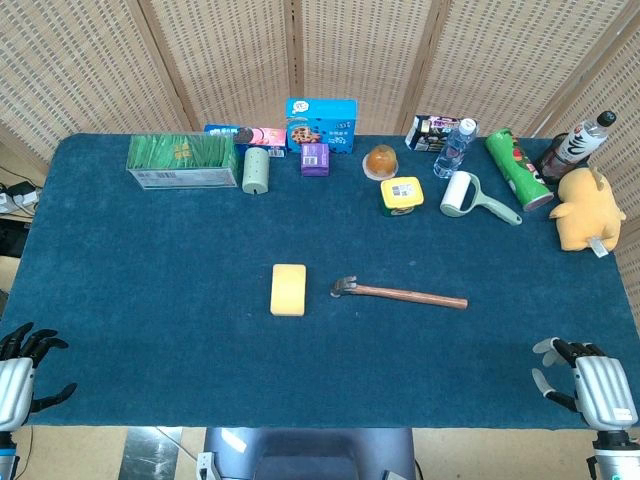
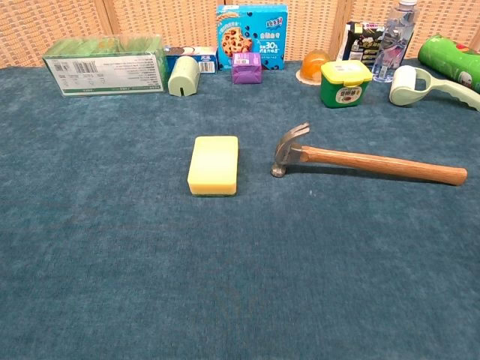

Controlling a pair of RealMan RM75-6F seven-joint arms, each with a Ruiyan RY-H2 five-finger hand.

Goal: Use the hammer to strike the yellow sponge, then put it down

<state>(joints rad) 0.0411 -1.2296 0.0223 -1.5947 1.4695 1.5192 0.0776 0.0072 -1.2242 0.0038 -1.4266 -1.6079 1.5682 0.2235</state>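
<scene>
We saw the hammer (image 1: 398, 293) lying just right of the yellow sponge (image 1: 288, 289); our left hand (image 1: 22, 375) and right hand (image 1: 590, 383) hung spread, holding nothing, at the near corners.

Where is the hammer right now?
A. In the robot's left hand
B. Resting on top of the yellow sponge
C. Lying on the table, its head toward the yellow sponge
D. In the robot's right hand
C: the hammer lies flat on the table, its head pointing at the yellow sponge with a gap between them.

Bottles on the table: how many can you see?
2, both at the far right of the table's back row: a clear water bottle beside the green tube, and a dark bottle behind the yellow plush toy. Others might hide behind boxes.
</scene>
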